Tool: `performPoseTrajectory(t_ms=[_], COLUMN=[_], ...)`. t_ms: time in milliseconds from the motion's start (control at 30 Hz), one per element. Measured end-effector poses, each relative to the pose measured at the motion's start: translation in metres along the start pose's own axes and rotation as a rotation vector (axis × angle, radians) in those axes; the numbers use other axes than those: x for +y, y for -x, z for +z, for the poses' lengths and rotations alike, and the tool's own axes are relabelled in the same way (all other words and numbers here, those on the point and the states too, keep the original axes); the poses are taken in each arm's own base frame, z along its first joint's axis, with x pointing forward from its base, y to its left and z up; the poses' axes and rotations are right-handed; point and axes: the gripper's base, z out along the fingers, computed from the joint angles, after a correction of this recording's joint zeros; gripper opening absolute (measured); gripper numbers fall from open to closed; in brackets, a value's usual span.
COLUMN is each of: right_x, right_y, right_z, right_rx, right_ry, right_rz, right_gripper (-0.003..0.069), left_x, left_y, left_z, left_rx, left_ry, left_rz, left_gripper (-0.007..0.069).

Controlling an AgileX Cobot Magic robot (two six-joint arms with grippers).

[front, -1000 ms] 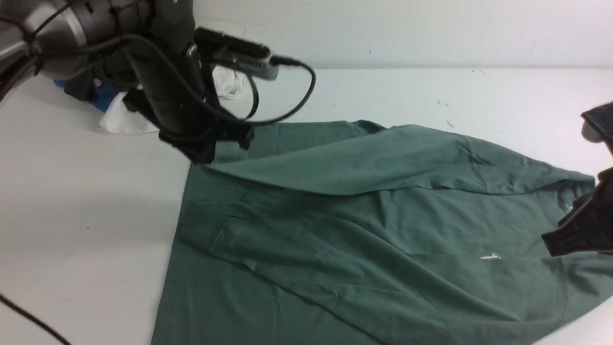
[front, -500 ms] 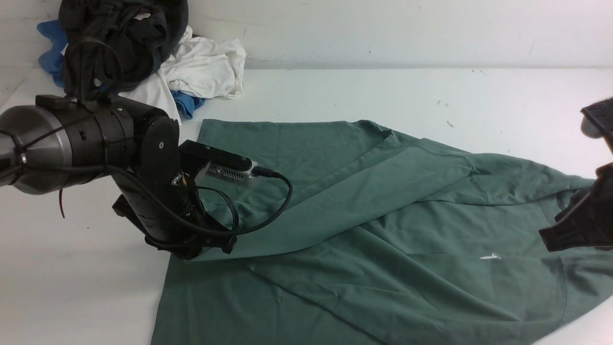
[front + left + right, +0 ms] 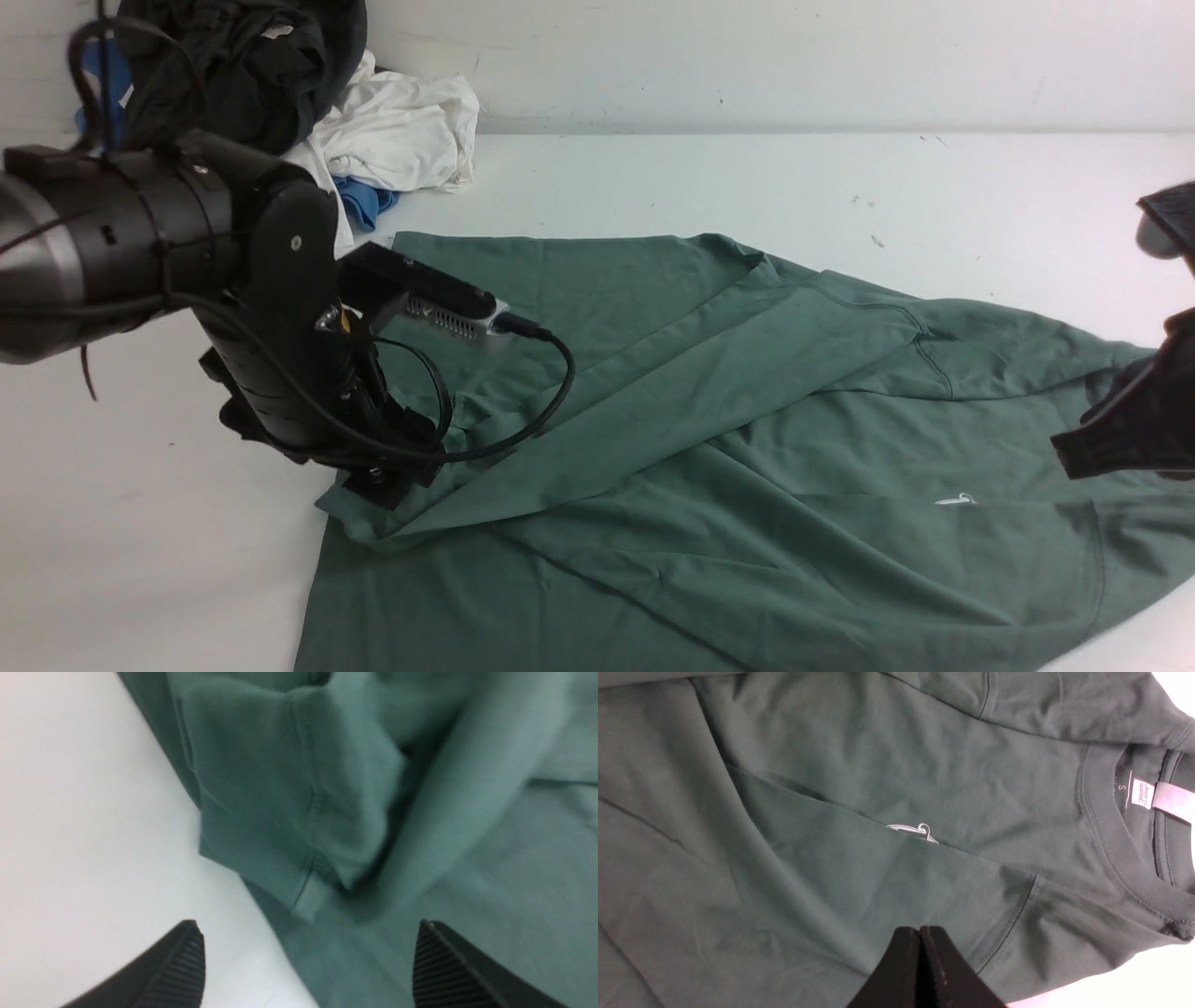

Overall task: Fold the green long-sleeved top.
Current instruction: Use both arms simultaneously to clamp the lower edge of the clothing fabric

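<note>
Hovering low over the left edge of the green long-sleeved top, the left gripper has its jaws spread wide with nothing between them; the ribbed cuff lies just under it, partly on the body cloth and close to the bare worktop. The top is spread across the middle and right of the worktop, collar towards the robot's right and hem towards its left; the far sleeve runs in a long diagonal band across the body down to that cuff. The right gripper is pressed fully shut, holding nothing, poised above the chest near the small white print; the white neck label shows inside the collar.

By my reading, the step in hand is laying this sleeve across the body. To finish it cleanly, the left gripper should rise straight up before travelling sideways, so a ribbed pad does not catch the cuff and drag the band askew; the cuff looks bunched and possibly poking past the side seam, though the wrist view is blurred there, so a small nudge inwards would tidy the outline. The sleeve should lie flat with no ridge before any body fold goes over it; the creases across the lower body want smoothing too. The heap of black and white garments at the far left corner sits well apart and needs no attention.
</note>
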Motion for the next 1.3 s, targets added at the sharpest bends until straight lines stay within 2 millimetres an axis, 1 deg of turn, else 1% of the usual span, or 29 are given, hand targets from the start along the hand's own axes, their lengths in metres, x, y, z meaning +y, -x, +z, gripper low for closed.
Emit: performPoseTrajectory(t_ms=[67, 100, 133, 167, 200, 233, 267, 333, 433, 500, 567, 633, 667, 700, 800, 900, 1000, 1067, 1167, 1200, 1267, 1300], right_x=[0.0, 0.001, 0.001, 0.001, 0.003, 0.005, 0.006, 0.01, 0.015, 0.018, 0.019, 0.022, 0.024, 0.025, 0.029, 0.035, 0.043, 0.047, 0.05, 0.05, 0.049, 0.049], right_y=[0.003, 0.003, 0.004, 0.003, 0.003, 0.002, 0.001, -0.001, -0.004, -0.007, -0.008, -0.009, -0.011, -0.011, -0.013, -0.013, -0.014, -0.014, -0.015, -0.015, -0.016, -0.016], right_z=[-0.004, -0.005, -0.006, -0.006, -0.007, -0.007, -0.007, -0.008, -0.009, -0.01, -0.011, -0.012, -0.013, -0.013, -0.014, -0.015, -0.016, -0.017, -0.017, -0.017, -0.017, -0.017], right_rx=[-0.003, 0.002, 0.007, 0.009, 0.023, 0.032, 0.039, 0.062, 0.099, 0.124, 0.135, 0.153, 0.17, 0.175, 0.19, 0.19, 0.191, 0.194, 0.202, 0.205, 0.209, 0.209], right_ry=[0.008, 0.013, 0.022, 0.024, 0.045, 0.062, 0.077, 0.122, 0.179, 0.212, 0.229, 0.263, 0.288, 0.298, 0.319, 0.334, 0.346, 0.342, 0.313, 0.304, 0.285, 0.284], right_rz=[0.007, 0.009, 0.008, 0.008, -0.001, -0.006, -0.005, -0.018, -0.034, -0.044, -0.051, -0.059, -0.064, -0.064, -0.077, -0.107, -0.147, -0.173, -0.206, -0.209, -0.204, -0.205], right_gripper=[-0.0015, -0.0015, -0.0015, -0.0015, -0.0015, -0.0015, -0.0015, -0.0014, -0.0001, 0.0019, 0.0034, 0.0071, 0.0114, 0.0129, 0.0219, 0.0286, 0.0321, 0.0332, 0.0339, 0.034, 0.034, 0.034], left_x=[-0.01, -0.014, -0.022, -0.022, -0.034, -0.039, -0.045, -0.058, -0.072, -0.078, -0.08, -0.08, -0.08, -0.08, -0.08, -0.082, -0.082, -0.082, -0.081, -0.08, -0.079, -0.079], left_y=[-0.009, -0.013, -0.022, -0.023, -0.036, -0.043, -0.048, -0.065, -0.08, -0.089, -0.094, -0.099, -0.103, -0.104, -0.105, -0.105, -0.103, -0.101, -0.098, -0.096, -0.094, -0.094], left_z=[-0.018, -0.02, -0.023, -0.022, -0.015, -0.009, -0.005, 0.01, 0.024, 0.032, 0.037, 0.043, 0.048, 0.049, 0.055, 0.064, 0.073, 0.074, 0.075, 0.075, 0.075, 0.076], left_rx=[0.012, 0.028, 0.079, 0.082, 0.164, 0.199, 0.215, 0.262, 0.269, 0.27, 0.267, 0.256, 0.249, 0.242, 0.223, 0.217, 0.222, 0.225, 0.225, 0.224, 0.228, 0.228], left_ry=[0.013, 0.015, 0.015, 0.015, 0.008, 0.002, -0.002, -0.017, -0.038, -0.049, -0.054, -0.057, -0.059, -0.059, -0.061, -0.062, -0.051, -0.04, -0.013, 0.0, 0.021, 0.021], left_rz=[0.059, 0.081, 0.133, 0.136, 0.21, 0.253, 0.286, 0.39, 0.496, 0.557, 0.576, 0.591, 0.599, 0.606, 0.622, 0.642, 0.656, 0.654, 0.625, 0.615, 0.588, 0.585], left_gripper=[0.0549, 0.0549, 0.0549, 0.0549, 0.0549, 0.0549, 0.0549, 0.0549, 0.0549, 0.0549, 0.0549, 0.0549, 0.0549, 0.0549, 0.0549, 0.0549, 0.0548, 0.0544, 0.0482, 0.0445, 0.034, 0.0329])
